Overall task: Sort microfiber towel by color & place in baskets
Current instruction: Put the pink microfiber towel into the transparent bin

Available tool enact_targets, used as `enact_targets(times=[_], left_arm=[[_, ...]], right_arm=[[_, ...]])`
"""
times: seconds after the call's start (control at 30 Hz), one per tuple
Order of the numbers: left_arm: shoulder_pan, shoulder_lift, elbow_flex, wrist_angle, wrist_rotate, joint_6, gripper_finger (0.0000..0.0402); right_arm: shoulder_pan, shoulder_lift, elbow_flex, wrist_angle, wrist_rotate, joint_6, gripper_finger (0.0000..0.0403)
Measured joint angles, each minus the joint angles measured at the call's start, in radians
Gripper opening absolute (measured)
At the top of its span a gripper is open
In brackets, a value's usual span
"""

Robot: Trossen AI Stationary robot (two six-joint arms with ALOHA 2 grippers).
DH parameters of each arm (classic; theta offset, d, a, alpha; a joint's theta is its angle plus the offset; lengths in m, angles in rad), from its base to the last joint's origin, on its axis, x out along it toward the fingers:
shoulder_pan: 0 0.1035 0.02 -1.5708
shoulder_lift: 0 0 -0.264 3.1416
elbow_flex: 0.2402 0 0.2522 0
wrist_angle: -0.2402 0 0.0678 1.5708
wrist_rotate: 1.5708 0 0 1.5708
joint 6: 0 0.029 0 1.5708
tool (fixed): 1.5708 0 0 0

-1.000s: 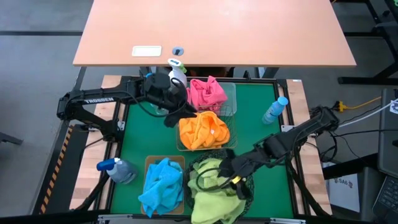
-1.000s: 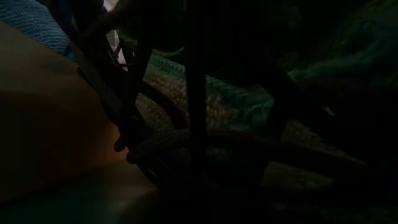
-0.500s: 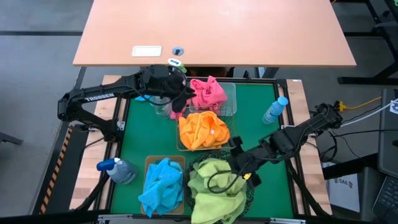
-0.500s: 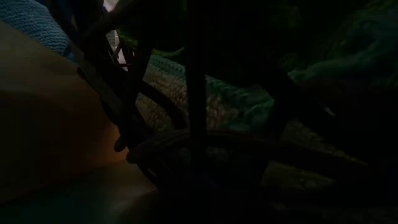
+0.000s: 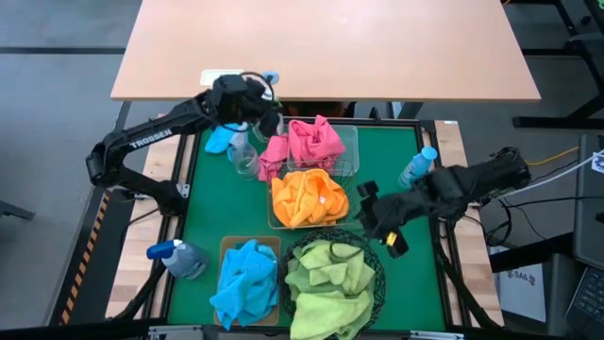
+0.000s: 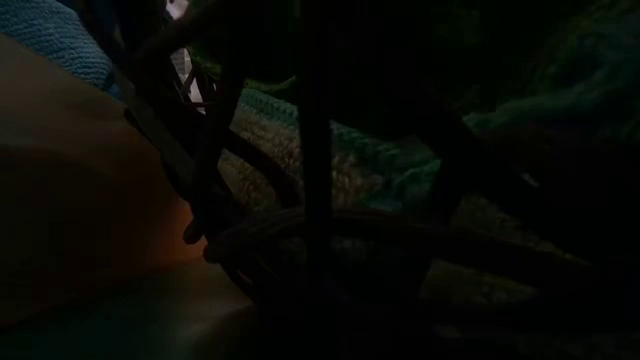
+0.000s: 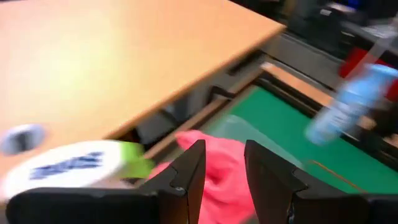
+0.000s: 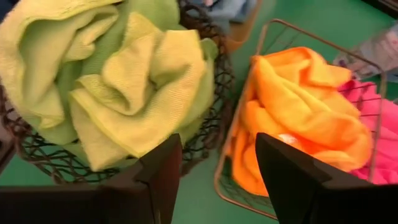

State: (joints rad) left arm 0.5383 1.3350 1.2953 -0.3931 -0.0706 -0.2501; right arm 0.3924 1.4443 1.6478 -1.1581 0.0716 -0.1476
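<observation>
Four colour piles fill the baskets. Pink towels [image 5: 316, 142] lie in a clear rectangular basket, and orange towels [image 5: 307, 196] in the wire basket [image 8: 231, 186] beside it. Blue towels [image 5: 247, 279] are in the tan bin, and green towels [image 5: 330, 279] in the round black mesh basket [image 8: 211, 134]. My left gripper [image 7: 222, 174] hovers open at the pink pile's far-left corner [image 5: 268, 121], nothing between its fingers. My right gripper [image 8: 217, 174] hangs open and empty over the green mat [image 5: 370, 212], right of the orange basket.
A spray bottle stands on the mat at the near left [image 5: 177, 257], a blue bottle at the right edge [image 5: 417, 167], and a clear plastic container by the pink basket [image 5: 243, 156]. A white bottle top with a green label [image 7: 74, 165] is close to my left fingers. A wooden table [image 5: 321, 47] lies beyond.
My left gripper has swung from between the pink and orange baskets toward the far edge, turning as it went. My right gripper has moved away from above the green towels and drawn back toward the far right, rolling its wrist; the green towels stay in their basket.
</observation>
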Motion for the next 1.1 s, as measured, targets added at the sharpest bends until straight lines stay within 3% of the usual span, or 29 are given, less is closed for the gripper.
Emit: enact_targets(times=[0.4, 0.57, 0.83, 1.1], left_arm=[[0.271, 0.0, 0.001, -0.186, -0.047, -0.01, 0.0107], [0.311, 0.0, 0.001, -0.254, 0.054, 0.006, 0.0107], [0.241, 0.0, 0.001, -0.209, 0.256, 0.099, 0.0107], [0.031, 0.0, 0.001, -0.209, 0.231, 0.218, 0.0107]], right_arm=[[-0.204, -0.014, 0.0, -0.023, -0.207, -0.136, 0.0205], [-0.255, -0.013, 0.0, -0.023, -0.23, -0.149, 0.0205], [-0.284, -0.013, 0.0, -0.021, -0.235, -0.171, 0.0205], [-0.282, -0.013, 0.0, -0.019, -0.249, -0.176, 0.0205]])
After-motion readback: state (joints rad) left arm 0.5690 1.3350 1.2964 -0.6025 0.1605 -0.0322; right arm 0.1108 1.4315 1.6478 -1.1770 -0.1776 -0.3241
